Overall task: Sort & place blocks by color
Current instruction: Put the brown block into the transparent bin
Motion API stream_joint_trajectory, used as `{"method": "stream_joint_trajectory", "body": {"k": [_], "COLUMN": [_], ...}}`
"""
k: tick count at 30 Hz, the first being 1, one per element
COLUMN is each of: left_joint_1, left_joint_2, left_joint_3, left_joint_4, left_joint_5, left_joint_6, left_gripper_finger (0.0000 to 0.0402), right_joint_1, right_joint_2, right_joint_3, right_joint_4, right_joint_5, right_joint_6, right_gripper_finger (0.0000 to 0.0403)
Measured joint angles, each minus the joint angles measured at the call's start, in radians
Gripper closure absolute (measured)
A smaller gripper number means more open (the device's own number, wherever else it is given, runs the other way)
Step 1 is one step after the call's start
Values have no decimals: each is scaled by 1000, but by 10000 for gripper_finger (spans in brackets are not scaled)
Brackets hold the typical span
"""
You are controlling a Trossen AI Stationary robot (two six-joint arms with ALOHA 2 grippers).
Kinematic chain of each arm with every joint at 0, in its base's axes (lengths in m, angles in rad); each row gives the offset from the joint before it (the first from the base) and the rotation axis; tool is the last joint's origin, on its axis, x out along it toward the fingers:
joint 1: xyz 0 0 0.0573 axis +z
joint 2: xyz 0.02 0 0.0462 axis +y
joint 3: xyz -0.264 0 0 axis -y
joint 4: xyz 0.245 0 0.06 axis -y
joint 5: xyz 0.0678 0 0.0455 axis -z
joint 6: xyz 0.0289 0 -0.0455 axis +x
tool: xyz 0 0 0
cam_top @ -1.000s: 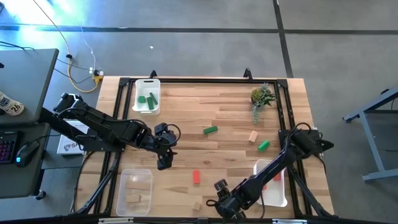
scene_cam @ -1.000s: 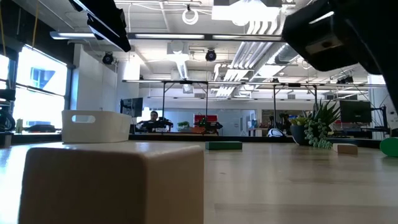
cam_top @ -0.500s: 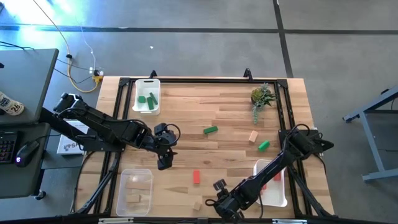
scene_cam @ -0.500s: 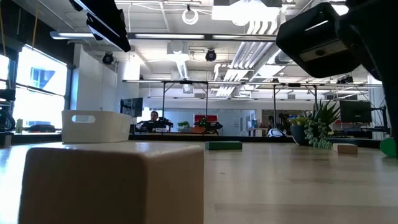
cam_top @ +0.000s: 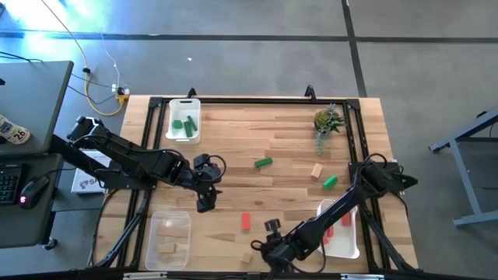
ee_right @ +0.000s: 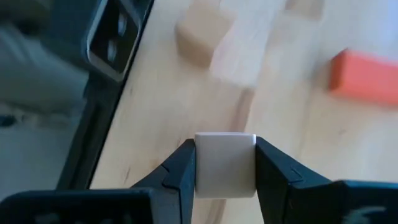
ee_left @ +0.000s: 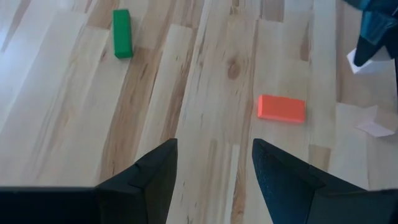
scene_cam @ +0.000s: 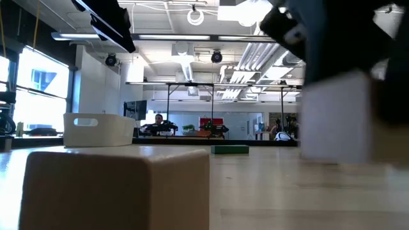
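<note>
Because the sorting seems to run one colour to a tray, the right gripper [cam_top: 268, 250], low at the table's near edge, has its two fingers pressed against the sides of a pale cube [ee_right: 225, 164], lifted just clear of the wood so it can be carried off; I'd guess it belongs in the clear tray [cam_top: 169, 239] at the near left corner, where other tan pieces already lie. A second tan cube [cam_top: 247, 257] sits on the table just beside that gripper, not yet picked up. A little farther in, a red block [cam_top: 246, 221] lies loose on the boards, well apart from the white tray [cam_top: 348, 246] on the right that has a red piece in it. The left gripper [cam_top: 205, 204] hangs over the wood left of the middle with its fingers spread and nothing between them, waiting near that red block. Beyond, a green bar [cam_top: 263, 162], a round-looking green piece [cam_top: 330, 182] and a tan block [cam_top: 317, 170] lie scattered, still unsorted. At the far side, the white bin [cam_top: 184, 119] holds three green blocks, and the small potted plant [cam_top: 327, 121] stands toward the far right corner. No brand, label or writing on blocks or trays can be read from here
</note>
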Motion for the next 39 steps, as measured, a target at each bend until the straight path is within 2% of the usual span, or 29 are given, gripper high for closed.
{"method": "stream_joint_trajectory", "body": {"k": [3, 9, 21, 27, 32, 39], "left_joint_1": [0, 0, 0, 0, 0, 0], "left_joint_2": [0, 0, 0, 0, 0, 0], "left_joint_3": [0, 0, 0, 0, 0, 0], "left_joint_4": [22, 121, 399, 496, 612, 809], "left_joint_5": [0, -6, -7, -8, -44, -83], "left_joint_6": [38, 162, 473, 555, 633, 777], "left_gripper_finger": [206, 206, 206, 206, 206, 206], "right_joint_1": [0, -5, -26, -26, -34, -60], "right_joint_2": [-1, -1, -1, -1, -75, -157], "right_joint_3": [58, 192, 615, 810, 779, 779], "right_joint_4": [-24, -203, -654, -757, -699, -705], "right_joint_5": [55, 183, 478, 595, 667, 674], "right_joint_6": [-10, -75, -124, -131, -185, -180], "right_gripper_finger": [301, 301, 301, 301, 301, 301]}}
